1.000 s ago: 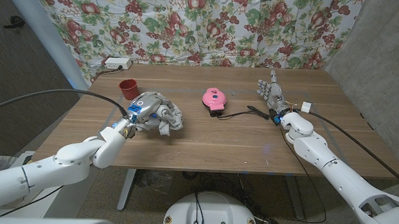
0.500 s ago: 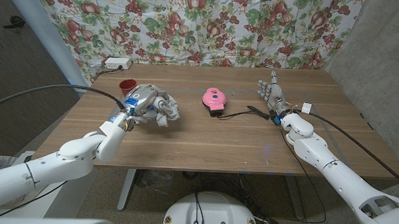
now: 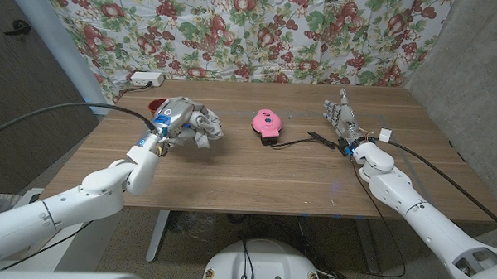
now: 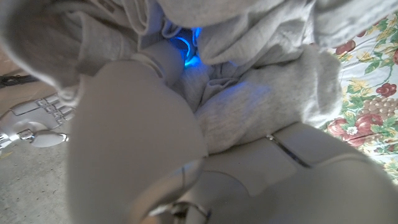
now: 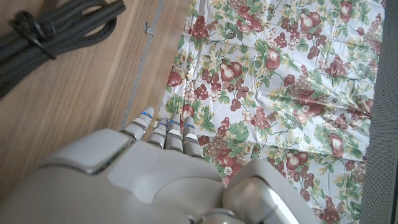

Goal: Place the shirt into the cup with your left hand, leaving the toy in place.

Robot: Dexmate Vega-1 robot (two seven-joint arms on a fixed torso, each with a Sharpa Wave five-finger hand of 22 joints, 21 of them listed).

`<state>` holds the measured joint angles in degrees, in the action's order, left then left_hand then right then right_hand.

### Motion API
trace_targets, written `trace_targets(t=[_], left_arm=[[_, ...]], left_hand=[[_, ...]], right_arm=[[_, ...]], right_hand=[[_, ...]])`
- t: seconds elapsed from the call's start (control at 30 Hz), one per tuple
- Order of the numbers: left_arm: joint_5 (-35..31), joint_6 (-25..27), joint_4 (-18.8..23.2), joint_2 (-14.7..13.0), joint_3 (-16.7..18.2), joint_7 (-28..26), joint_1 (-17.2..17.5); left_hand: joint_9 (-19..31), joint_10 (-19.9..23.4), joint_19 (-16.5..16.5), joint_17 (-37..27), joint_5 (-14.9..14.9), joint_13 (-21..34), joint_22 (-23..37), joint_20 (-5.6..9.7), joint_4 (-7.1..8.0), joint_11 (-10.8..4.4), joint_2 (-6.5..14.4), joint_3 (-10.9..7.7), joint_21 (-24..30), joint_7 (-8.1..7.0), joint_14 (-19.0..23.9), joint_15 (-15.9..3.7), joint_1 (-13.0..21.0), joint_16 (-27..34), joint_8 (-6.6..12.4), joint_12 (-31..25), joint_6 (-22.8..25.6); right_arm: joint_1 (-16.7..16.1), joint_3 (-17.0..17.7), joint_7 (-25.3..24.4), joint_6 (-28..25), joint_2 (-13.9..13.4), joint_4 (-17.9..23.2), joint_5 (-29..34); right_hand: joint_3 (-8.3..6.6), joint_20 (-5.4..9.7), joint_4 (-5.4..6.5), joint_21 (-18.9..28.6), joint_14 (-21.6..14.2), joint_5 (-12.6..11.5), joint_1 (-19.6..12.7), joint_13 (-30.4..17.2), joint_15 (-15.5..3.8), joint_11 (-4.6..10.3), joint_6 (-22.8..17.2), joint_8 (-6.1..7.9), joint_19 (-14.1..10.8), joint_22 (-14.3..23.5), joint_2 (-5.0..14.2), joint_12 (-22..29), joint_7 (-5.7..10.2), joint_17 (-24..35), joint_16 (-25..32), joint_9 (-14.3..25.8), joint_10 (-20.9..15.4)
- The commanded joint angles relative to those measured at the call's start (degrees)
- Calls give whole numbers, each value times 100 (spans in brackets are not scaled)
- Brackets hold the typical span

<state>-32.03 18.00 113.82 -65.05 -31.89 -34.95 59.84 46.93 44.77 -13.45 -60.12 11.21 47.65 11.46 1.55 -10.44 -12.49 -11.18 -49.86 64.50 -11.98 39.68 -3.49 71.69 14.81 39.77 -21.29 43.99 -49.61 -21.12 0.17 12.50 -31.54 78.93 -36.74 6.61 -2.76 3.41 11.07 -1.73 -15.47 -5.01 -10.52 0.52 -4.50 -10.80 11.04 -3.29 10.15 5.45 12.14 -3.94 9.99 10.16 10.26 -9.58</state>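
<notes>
The room is closing in behind the table with a floral cloth (image 3: 260, 32) hanging as a backdrop and grey walls to either side. A white power strip (image 3: 144, 78) is lying at the far left edge of the wooden table (image 3: 256, 169), which is running wide from side to side.

On that table, the pink toy (image 3: 264, 122) is sitting near the middle toward the back, with a black cable (image 3: 302, 141) trailing from it toward the right arm. It is lying well apart from the cup, so the carrying path is not crossing it.

The red cup (image 3: 157, 106) is standing at the back left, and the left hand (image 3: 173, 120) is hovering just beside it on the toy's side, clearly the nearer of the 2 hands. This hand is gripping the grey shirt (image 3: 201, 125), bunched into a wad; in the left wrist view the cloth (image 4: 261, 99) is bulging around the fingers. The wad's longer side is trailing away from the cup toward the toy, so it looks as though the bundle needs to travel a little further left and back before it is over the cup's mouth.

The right hand (image 3: 340, 118) is standing on its edge at the right rear, fingers straight and together, holding nothing.
</notes>
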Motion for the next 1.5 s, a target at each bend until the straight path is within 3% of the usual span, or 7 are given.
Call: trace_targets(t=[0.03,0.57,1.2,1.5], left_arm=[[-74,283,-151,340,-7,-15,-173],[-131,861,-157,583,113,-17,-248],[-162,960,-386,817,131,-120,-465],[-155,991,-664,1056,78,-151,-684]], left_hand=[[10,24,-85,-42,12,25,24,444,37,6,266,-85,50,-3,725,-992,221,-15,-24,31,-2],[-61,-42,-31,-51,10,18,15,440,30,6,235,-163,58,8,680,-991,183,-98,-113,98,-107],[-75,-56,15,-56,16,27,16,454,27,2,242,-194,93,17,652,-992,164,-144,-119,123,-122],[-60,-66,54,-68,18,20,14,459,29,1,244,-203,99,11,637,-992,156,-155,-120,145,-155]], right_arm=[[-117,52,-44,22,-75,120,-11],[-221,109,-7,133,-118,161,-45],[-404,200,-70,179,-256,401,-43],[-428,192,-112,225,-232,425,-12]], right_hand=[[-34,2,9,24,-37,9,32,-15,-45,15,-43,18,3,16,-12,40,-14,19,31,30,-51],[-41,-1,3,22,-38,9,28,-14,-49,3,-48,10,5,16,-15,36,-10,19,31,30,-51],[-48,0,-1,20,-37,9,27,-14,-51,-14,-89,14,8,15,-19,33,-30,18,29,30,-51],[-53,2,-3,20,-37,10,25,-14,-49,-11,-91,10,7,15,-17,31,-32,18,29,30,-51]])
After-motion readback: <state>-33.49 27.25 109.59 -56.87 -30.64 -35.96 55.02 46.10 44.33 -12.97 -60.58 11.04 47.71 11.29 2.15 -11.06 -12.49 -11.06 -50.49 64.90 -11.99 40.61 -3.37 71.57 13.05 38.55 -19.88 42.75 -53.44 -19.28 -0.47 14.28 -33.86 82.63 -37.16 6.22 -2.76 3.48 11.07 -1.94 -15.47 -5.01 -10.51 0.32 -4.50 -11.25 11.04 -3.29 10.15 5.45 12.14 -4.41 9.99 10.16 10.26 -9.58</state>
